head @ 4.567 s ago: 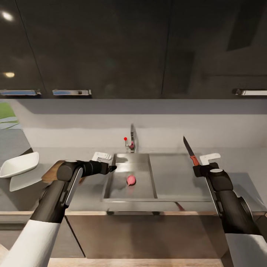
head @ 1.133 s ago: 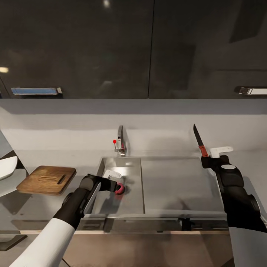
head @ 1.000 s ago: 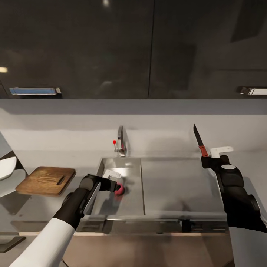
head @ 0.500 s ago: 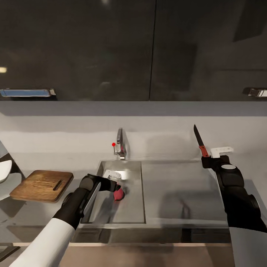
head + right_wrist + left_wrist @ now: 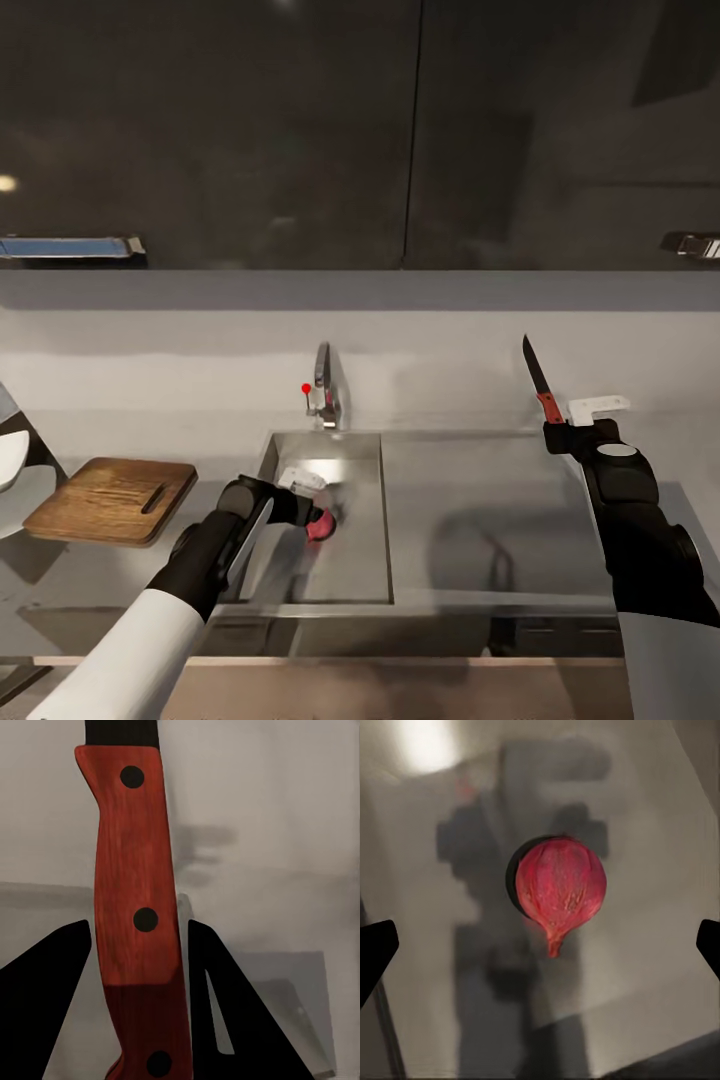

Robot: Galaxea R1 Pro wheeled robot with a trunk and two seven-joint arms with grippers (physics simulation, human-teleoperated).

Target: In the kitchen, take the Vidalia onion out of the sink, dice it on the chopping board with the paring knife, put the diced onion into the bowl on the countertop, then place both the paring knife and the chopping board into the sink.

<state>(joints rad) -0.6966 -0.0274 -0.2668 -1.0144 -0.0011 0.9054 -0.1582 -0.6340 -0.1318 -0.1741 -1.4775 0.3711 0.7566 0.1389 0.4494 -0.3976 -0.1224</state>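
Soft, even light fills the scene. The dark glossy cabinets (image 5: 300, 130) carry faint ceiling-light glints at far left. The steel countertop (image 5: 480, 500) and sink (image 5: 350, 560) show blurred reflections and soft shadows. In the left wrist view a bright glare patch sits on hazy steel.

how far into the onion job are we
Early. Done: the right gripper holds the knife by its red handle, blade up. In hand: the left gripper is down in the sink with its fingers spread either side of the onion, not closed on it. Left: lifting the onion to the chopping board, dicing, filling the bowl, then putting knife and board in the sink.
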